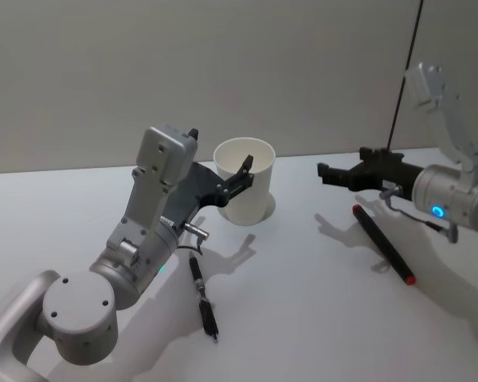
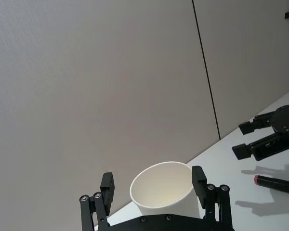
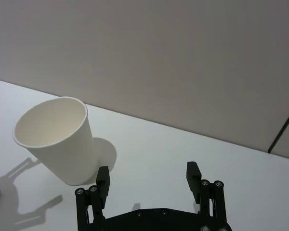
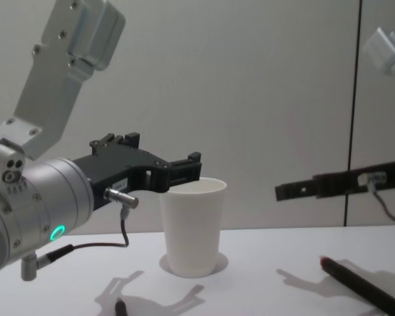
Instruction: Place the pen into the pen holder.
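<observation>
Left wrist view: my left pincer (image 2: 153, 178) stands wide, one finger on either side of the plain white tapered paper cup (image 2: 164, 192) that serves as pen holder. I cannot tell whether the pads touch its wall. Farther off on the white tabletop (image 2: 221, 163) lies the slim dark stick pen with a red end cap (image 2: 277, 183), cut off at the picture's edge.

Right wrist view: my right pincer (image 3: 148, 170) is wide too and holds nothing. It hangs over bare tabletop, well apart from the cup.

Head view: the pen lies flat to the right of the cup, just beside my right pincer, which hovers above its far end. The step, I judge, is the pick. I should drop squarely across the barrel near its middle and close gently so it does not roll. The left pincer can steady the light cup, since the pen looks long enough to tip it. A second dark stick with silvery bands (image 1: 203, 298) lies by my left arm; I cannot make out what it is.

Chest view: the pen runs off the lower right corner, and the cup's floor is hidden.
</observation>
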